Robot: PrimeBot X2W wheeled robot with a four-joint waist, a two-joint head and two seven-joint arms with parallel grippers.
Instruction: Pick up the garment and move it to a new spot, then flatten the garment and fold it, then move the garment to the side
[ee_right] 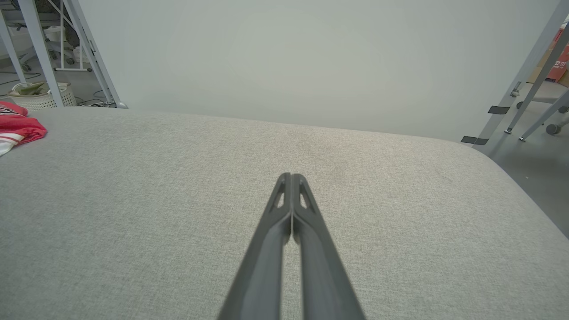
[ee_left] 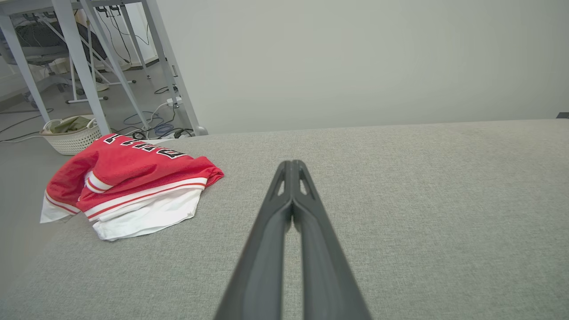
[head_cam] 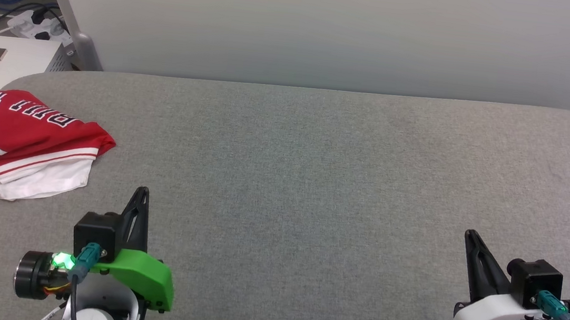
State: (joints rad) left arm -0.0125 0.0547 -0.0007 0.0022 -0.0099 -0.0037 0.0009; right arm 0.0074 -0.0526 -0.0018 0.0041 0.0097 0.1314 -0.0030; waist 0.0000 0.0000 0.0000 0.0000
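The garment [head_cam: 22, 140], a red jersey with white sleeves, striped trim and black lettering, lies folded in a loose bundle at the far left of the grey padded table [head_cam: 314, 184]. It appears again in the left wrist view [ee_left: 133, 186] and at the left edge of the right wrist view [ee_right: 18, 129]. My left gripper [head_cam: 142, 191] hovers well above the table near the front left, shut and empty, to the right of the garment and apart from it [ee_left: 292, 162]. At the front right my right gripper [head_cam: 469, 233] is shut with nothing in it [ee_right: 291, 175].
A pale wall [head_cam: 330, 27] rises behind the table. A white cabinet [head_cam: 4, 59] and a power strip with cables [head_cam: 39, 25] sit past the back left corner. A white laundry basket [ee_left: 73, 133] stands on the floor among grey table legs [ee_left: 89, 66].
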